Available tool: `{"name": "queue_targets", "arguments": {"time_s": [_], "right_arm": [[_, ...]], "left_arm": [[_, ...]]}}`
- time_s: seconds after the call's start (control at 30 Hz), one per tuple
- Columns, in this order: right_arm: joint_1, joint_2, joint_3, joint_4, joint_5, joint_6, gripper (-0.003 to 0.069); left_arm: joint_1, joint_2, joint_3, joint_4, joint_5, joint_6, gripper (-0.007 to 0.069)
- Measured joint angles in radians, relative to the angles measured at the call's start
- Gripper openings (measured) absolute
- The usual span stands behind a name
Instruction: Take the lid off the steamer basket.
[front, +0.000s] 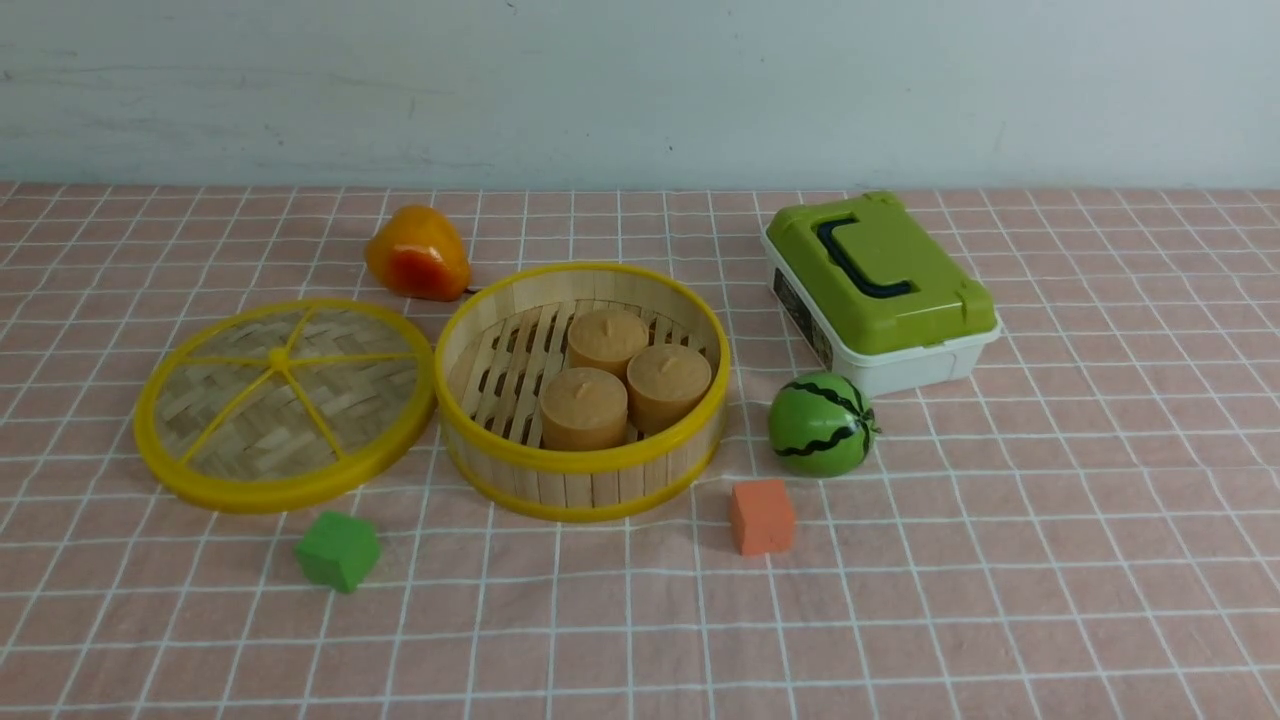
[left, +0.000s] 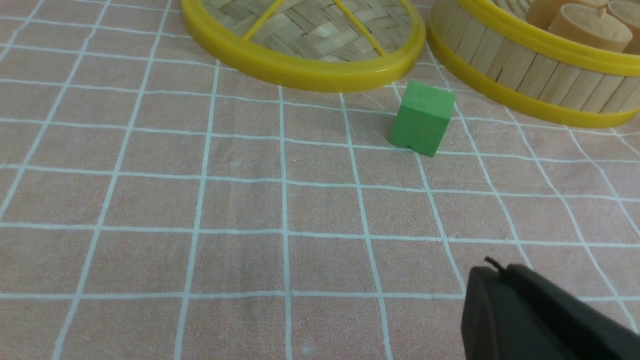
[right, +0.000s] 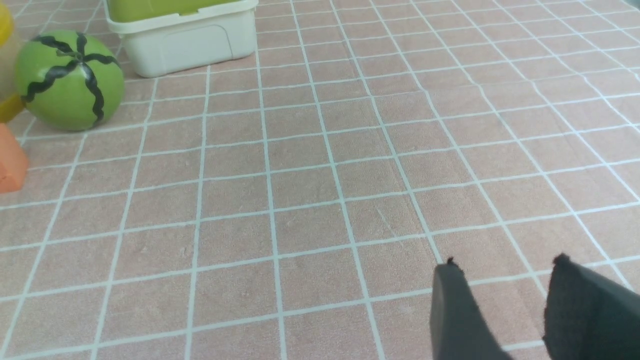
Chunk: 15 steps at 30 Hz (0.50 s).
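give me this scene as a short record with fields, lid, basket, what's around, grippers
lid: off, flat on the cloth left of the steamer basket
steamer basket: open, three tan cakes inside
green cube: in front of the lid
orange cube: in front of the toy watermelon
box: closed, right rear
left gripper: shut, empty
right gripper: open, empty

Pale grey-blue wall (front: 640, 90) behind pink white-gridded tablecloth (front: 1000, 600).
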Motion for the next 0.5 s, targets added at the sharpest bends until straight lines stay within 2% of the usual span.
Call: {"name": "queue_targets", "arguments": {"time_s": [0.5], "right_arm": [[0.000,0.000,0.000,0.000,0.000,0.000,0.0242]], "left_arm": [[0.000,0.000,0.000,0.000,0.000,0.000,0.0008]]}}
